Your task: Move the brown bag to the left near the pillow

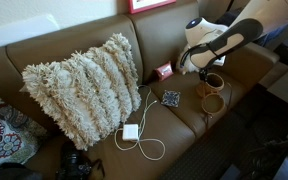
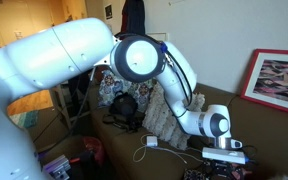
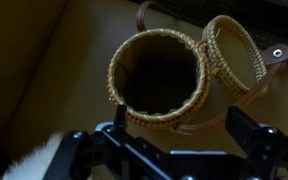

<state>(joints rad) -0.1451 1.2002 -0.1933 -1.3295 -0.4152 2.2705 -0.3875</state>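
The arm (image 1: 239,32) reaches down, bent at the wrist; the gripper (image 3: 176,128) hangs with jaws apparently spread wide.

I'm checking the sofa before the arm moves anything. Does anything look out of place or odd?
The brown bag sits open, its round lid flipped out beside the body, so it may swing when lifted. A white charger trails its cable loosely across the sofa seat.

Brown bag (image 3: 159,80), round woven mouth open and seemingly upright, sits well apart at three o'clock of the shaggy cream pillow (image 1: 84,85).
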